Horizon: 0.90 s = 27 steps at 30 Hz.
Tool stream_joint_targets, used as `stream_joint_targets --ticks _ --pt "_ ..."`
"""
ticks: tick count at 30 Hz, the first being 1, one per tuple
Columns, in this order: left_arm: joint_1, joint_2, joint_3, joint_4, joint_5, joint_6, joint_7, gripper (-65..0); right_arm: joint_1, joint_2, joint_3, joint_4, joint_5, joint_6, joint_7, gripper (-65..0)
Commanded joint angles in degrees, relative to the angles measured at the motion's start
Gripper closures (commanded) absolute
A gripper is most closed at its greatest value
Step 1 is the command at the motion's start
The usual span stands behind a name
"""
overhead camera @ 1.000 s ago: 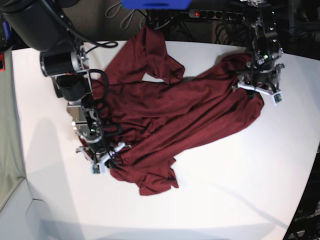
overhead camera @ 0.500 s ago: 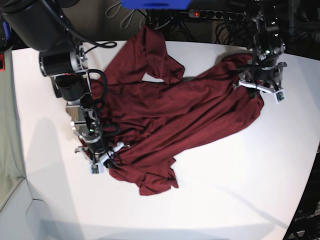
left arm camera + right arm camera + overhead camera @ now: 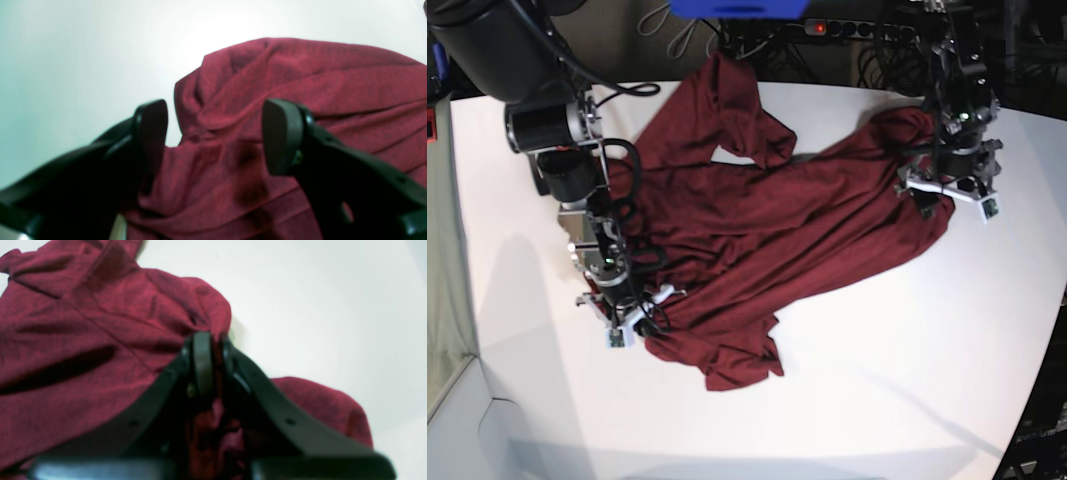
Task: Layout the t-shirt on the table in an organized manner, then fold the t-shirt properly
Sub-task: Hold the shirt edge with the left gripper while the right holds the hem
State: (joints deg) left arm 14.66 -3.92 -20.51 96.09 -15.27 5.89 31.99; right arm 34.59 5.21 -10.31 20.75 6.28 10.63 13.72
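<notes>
The dark maroon t-shirt [image 3: 767, 230] lies crumpled across the white table [image 3: 877, 380], one sleeve reaching toward the far edge. At the shirt's right end my left gripper [image 3: 947, 195] hovers open; in the left wrist view its jaws [image 3: 215, 136] stand wide apart over wrinkled t-shirt fabric [image 3: 300, 83], holding nothing. Over at the shirt's near-left edge, my right gripper [image 3: 637, 320] is shut on a pinch of t-shirt cloth [image 3: 100, 323]. The right wrist view shows that fabric squeezed between the right gripper's [image 3: 213, 356] fingers.
A power strip with cables [image 3: 857, 28] and a blue object [image 3: 737, 8] sit beyond the table's far edge. The table's curved right edge [image 3: 1052, 330] runs close to the left arm. Bare white tabletop spreads along the front.
The left gripper has opened and let go of the shirt's right end, shifting slightly toward the near right. The right gripper keeps its grip and has not moved.
</notes>
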Motion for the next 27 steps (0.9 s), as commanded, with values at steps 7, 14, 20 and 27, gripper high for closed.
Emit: stream_joint_targets --ticks 7,14,20,27 --pt "-2.1 -0.2 -0.2 -2.9 0.2 0.0 -1.1 -42.5 1.0 0.5 0.0 0.2 -0.4 0.0 -1.8 0.0" --pt "-2.3 -0.2 -0.2 -4.1 0.2 0.0 -1.4 -26.1 1.0 0.5 0.0 0.2 -0.4 0.0 -1.8 0.0" --pt "-2.6 -0.2 -0.2 -4.1 0.2 0.0 -1.5 -14.8 1.0 0.5 0.0 0.2 -0.4 0.0 -1.8 0.0" --pt "-2.7 -0.2 -0.2 -3.9 0.2 0.0 -1.5 0.0 1.0 0.5 0.0 0.2 -0.4 0.0 -1.8 0.0"
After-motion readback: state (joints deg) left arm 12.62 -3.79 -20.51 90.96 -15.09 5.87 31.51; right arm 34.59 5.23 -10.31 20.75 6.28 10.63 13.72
